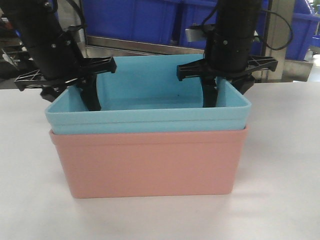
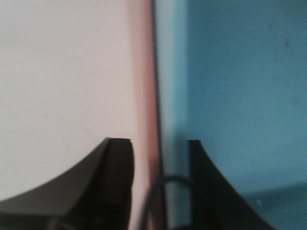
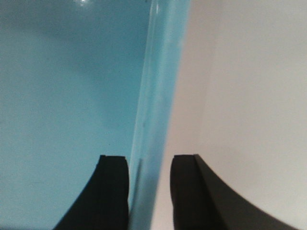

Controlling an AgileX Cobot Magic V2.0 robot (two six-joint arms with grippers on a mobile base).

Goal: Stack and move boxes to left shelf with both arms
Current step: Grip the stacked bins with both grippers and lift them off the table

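**2 bins nested, my jaws astride both side walls**

The sky-blue bin (image 1: pixel 150 117) sits nested inside the salmon-pink bin (image 1: pixel 150 165), its rim riding just above the pink rim. The pair stands upright on the white surface (image 1: pixel 280 195). My left jaws straddle the left wall. 1 finger (image 2: pixel 117 177) is outside against the pink rim and the other is inside the sky-blue bin, and the jaws are clenched across the 2 nested walls. My right jaws straddle the right wall the same way, with the inner finger (image 3: pixel 112 191) touching the blue wall. The outer side is too blurred, so I cannot tell whether those jaws are clenched or slack. Behind the pair, dark blue bins (image 1: pixel 135 20) stand above a steel rail (image 1: pixel 140 46).
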